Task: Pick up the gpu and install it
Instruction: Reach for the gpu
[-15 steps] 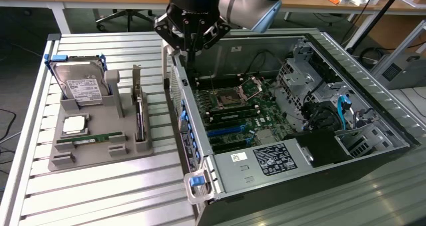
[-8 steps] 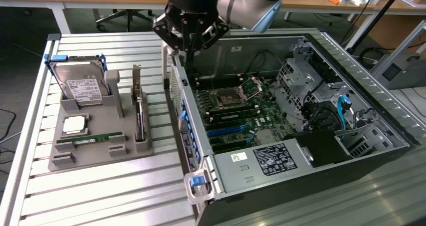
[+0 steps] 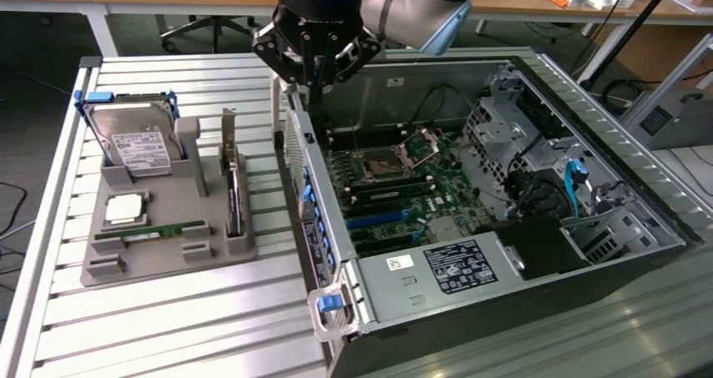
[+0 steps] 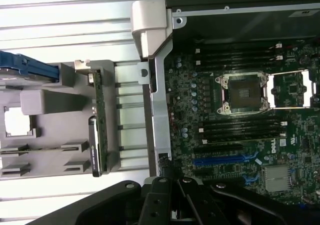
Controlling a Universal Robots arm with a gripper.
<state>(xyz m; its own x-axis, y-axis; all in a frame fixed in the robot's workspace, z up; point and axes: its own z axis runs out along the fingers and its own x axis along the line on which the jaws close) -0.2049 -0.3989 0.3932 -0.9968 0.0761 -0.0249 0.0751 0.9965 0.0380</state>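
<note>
Your gripper has its jaws pressed together, with nothing held between them. It hangs over the case wall that faces the holder, towards that wall's far end in the exterior view. The motherboard lies just past it inside the open case.

The gpu is well apart from the jaws. It is outside the case, towards the exterior view's left and nearer the camera. It stands on its long edge in a slot along the holder edge closest to the case, with its silvery bracket upright at the far end.

The same grey holder carries a hard drive at its far corner and a memory stick standing on its long edge near its front edge. The holder rests on the slatted table.
</note>
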